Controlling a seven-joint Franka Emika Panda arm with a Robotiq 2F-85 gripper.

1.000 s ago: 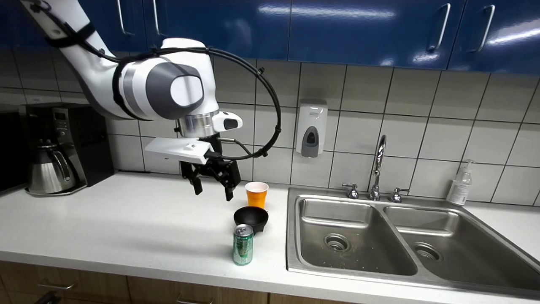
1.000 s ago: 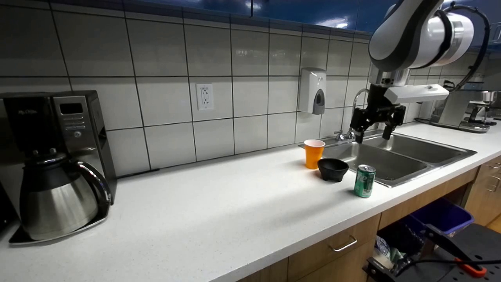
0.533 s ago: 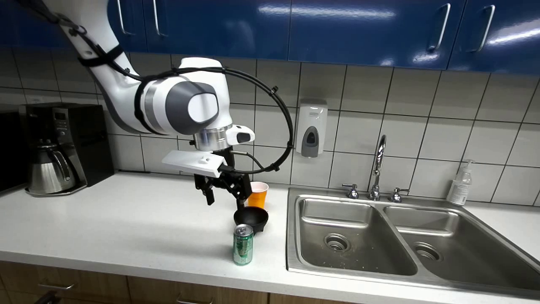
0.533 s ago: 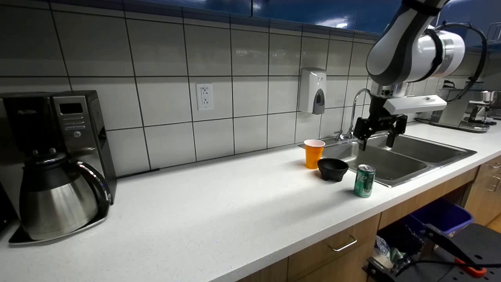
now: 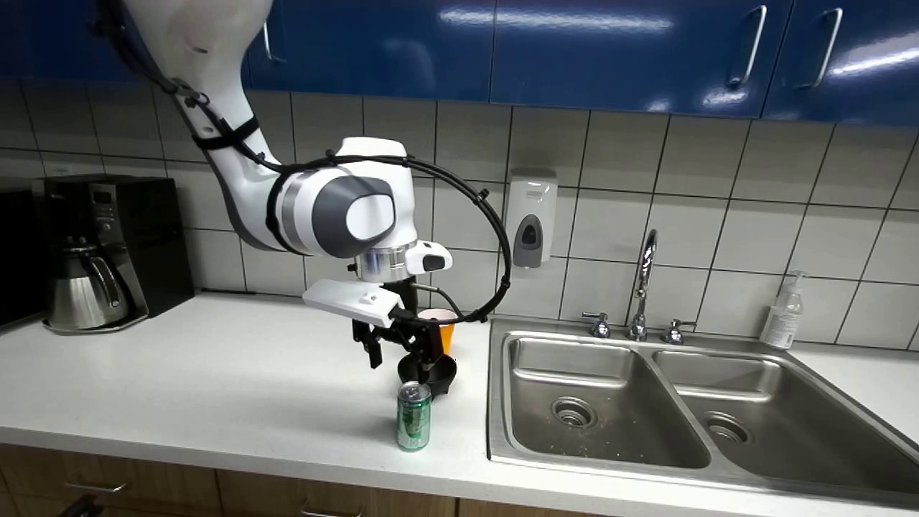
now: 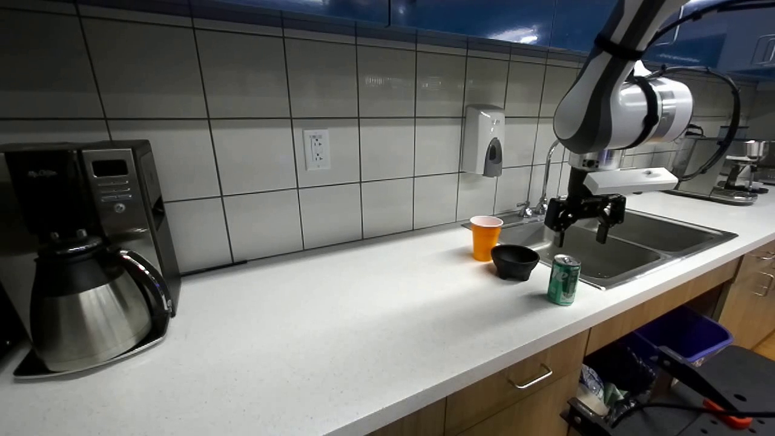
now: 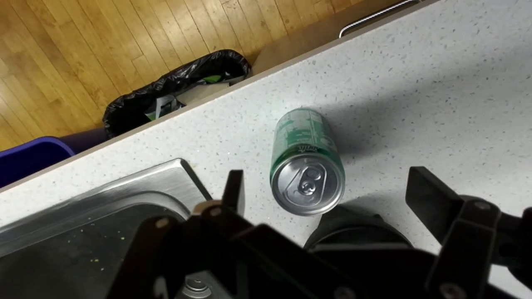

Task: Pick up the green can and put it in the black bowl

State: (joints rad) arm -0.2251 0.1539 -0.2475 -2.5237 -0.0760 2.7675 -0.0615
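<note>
The green can [image 5: 413,418] stands upright on the counter in both exterior views [image 6: 564,281]. In the wrist view, its silvery top and green side [image 7: 306,139] show ahead of the gripper, closer to the left finger. The black bowl [image 5: 446,375] stands just behind the can and apart from the gripper in an exterior view [image 6: 514,264]. In the wrist view, the bowl [image 7: 353,222] is partly hidden by the gripper. My gripper [image 5: 399,366] is open and empty, above can height. It also shows in an exterior view [image 6: 581,238] and the wrist view [image 7: 326,182].
An orange cup [image 6: 485,239] stands beside the bowl, toward the wall. The steel sink [image 5: 603,402] lies beside the can and bowl. The counter's front edge [image 7: 249,83] runs near the can. A coffee maker [image 6: 91,242] stands far along the counter.
My gripper has moved down and, in an exterior view, to the right, coming closer to the can and bowl. It has stayed open. The can, bowl and cup have not moved.
</note>
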